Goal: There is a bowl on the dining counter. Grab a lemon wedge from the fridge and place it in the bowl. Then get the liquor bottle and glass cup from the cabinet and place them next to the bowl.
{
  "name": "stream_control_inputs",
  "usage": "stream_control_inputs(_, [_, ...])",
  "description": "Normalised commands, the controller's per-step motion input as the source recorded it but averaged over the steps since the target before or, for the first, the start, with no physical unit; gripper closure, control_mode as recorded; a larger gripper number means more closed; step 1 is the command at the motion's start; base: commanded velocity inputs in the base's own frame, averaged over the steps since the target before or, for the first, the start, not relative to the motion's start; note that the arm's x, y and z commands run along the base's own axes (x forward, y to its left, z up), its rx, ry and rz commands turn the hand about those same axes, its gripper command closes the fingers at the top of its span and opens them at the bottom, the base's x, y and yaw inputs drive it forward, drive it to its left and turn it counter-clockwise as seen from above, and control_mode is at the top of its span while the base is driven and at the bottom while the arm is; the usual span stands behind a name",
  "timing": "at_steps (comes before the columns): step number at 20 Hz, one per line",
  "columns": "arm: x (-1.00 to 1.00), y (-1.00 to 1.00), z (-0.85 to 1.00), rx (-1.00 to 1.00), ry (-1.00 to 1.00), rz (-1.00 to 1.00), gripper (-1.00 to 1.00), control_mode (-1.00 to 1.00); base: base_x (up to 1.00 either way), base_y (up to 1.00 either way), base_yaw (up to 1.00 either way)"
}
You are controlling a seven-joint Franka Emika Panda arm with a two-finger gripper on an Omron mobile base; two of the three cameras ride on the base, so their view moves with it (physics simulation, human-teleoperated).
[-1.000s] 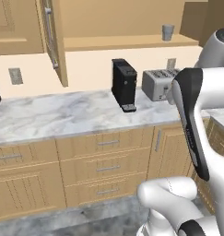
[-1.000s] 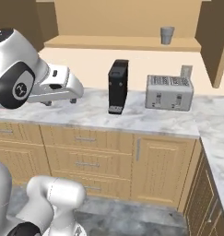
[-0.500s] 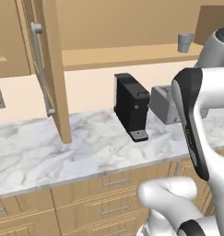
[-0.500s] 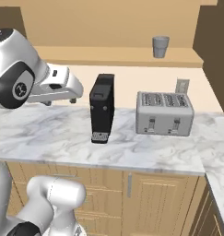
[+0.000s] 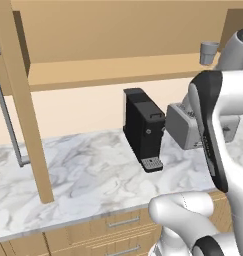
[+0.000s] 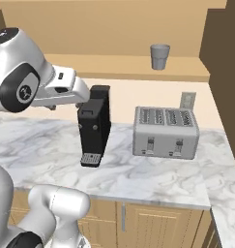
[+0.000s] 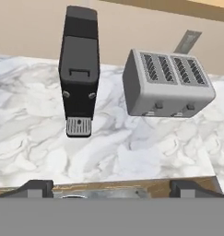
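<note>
The glass cup [image 5: 209, 52] [image 6: 160, 56] stands upright on the lower shelf [image 6: 124, 66] of the open cabinet, above the toaster. The cabinet's tan door [image 5: 20, 100] with its silver bar handle [image 5: 8, 117] hangs open on the left. My gripper [image 7: 114, 190] is open, its two dark fingertips [image 7: 37, 186] far apart with nothing between them. It looks down on the counter from well below the cup. The bowl, dining counter, fridge, lemon wedge and liquor bottle are out of view.
A black coffee machine [image 5: 143, 127] [image 6: 95, 126] [image 7: 79, 69] and a silver toaster [image 5: 183, 125] [image 6: 165, 131] [image 7: 166, 83] stand on the marble counter [image 5: 78, 180] under the cabinet. A second door [image 6: 223, 72] frames the right side. Drawers [image 5: 118, 227] run below the counter.
The whole picture has shifted: the base has driven closer to the counter, so the cabinet, coffee machine and toaster loom larger. The gripper has stayed open.
</note>
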Motion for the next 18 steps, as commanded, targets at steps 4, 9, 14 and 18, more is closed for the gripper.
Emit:
stream_control_inputs(4, [-0.32,-0.69,0.18,0.16,-0.19,0.00,-1.00,-1.00,0.00,0.00,0.00])
stream_control_inputs(9, [-0.12,-0.58,0.26,0.13,-0.21,-0.15,-1.00,-1.00,0.00,0.00,0.00])
stream_control_inputs(14, [0.24,-0.40,0.31,0.11,-0.09,-0.28,-1.00,-1.00,0.00,0.00,0.00])
stream_control_inputs(18, [0.53,-0.47,0.31,0.16,0.00,-0.26,-1.00,-1.00,0.00,0.00,0.00])
